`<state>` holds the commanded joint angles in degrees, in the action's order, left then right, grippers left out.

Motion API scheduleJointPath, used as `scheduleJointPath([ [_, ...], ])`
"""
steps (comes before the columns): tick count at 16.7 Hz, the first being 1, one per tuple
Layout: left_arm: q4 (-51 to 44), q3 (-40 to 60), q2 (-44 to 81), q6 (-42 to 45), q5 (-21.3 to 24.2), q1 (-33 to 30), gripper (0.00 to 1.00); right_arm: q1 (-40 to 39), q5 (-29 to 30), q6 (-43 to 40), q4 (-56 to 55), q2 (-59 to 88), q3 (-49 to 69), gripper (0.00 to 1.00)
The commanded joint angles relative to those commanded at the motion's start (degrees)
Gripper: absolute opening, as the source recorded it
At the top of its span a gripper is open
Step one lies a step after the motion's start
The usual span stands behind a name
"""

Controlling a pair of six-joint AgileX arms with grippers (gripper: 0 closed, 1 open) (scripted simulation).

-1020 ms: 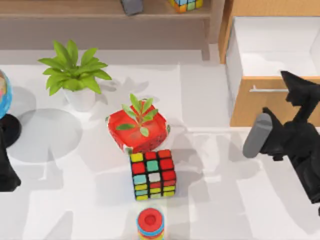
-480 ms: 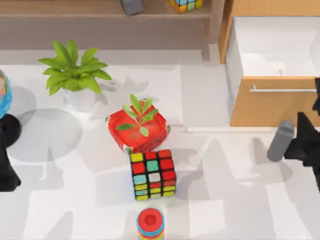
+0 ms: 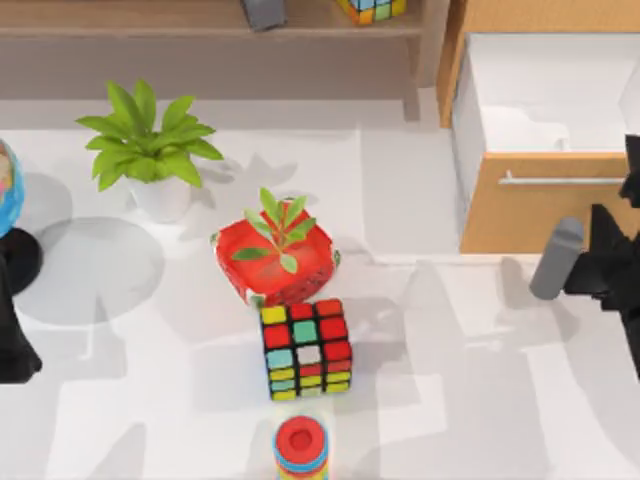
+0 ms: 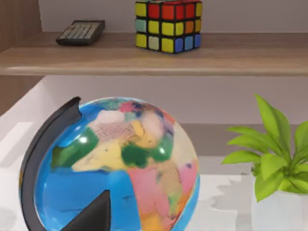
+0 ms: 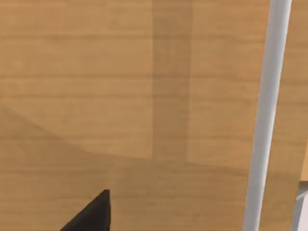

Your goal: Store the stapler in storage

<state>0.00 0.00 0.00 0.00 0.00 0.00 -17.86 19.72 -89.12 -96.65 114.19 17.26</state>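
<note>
My right wrist camera, a pale-grey bar, hangs tilted above the table at the right, just in front of the storage. My right gripper (image 3: 582,268) holds no stapler. The storage is a light-brown drawer (image 3: 520,215) pulled open, with a silver bar handle (image 3: 565,181) and a white interior (image 3: 545,95). The right wrist view looks closely at the drawer's wooden front (image 5: 120,96) and its handle (image 5: 267,115). My left arm (image 3: 15,345) is parked at the table's left edge.
A globe (image 4: 115,168) stands at the far left, beside a potted plant (image 3: 150,150). A red planter (image 3: 275,260), a colourful cube (image 3: 305,348) and a ring toy (image 3: 300,445) line the middle. The back shelf (image 4: 154,55) carries another cube (image 4: 167,24) and a calculator (image 4: 81,32).
My right gripper has moved to the right and then slightly up toward the drawer front. The left arm has not moved.
</note>
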Motion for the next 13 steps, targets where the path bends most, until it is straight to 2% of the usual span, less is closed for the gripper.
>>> scheduleJointPath([
  [4, 0.0, 0.0, 0.0, 0.0, 0.0, 0.0, 1.0, 0.2, -0.2, 0.01, 0.39, 0.07, 0.46, 1.0],
  [13, 0.0, 0.0, 0.0, 0.0, 0.0, 0.0, 1.0, 0.2, -0.2, 0.01, 0.39, 0.07, 0.46, 0.32],
])
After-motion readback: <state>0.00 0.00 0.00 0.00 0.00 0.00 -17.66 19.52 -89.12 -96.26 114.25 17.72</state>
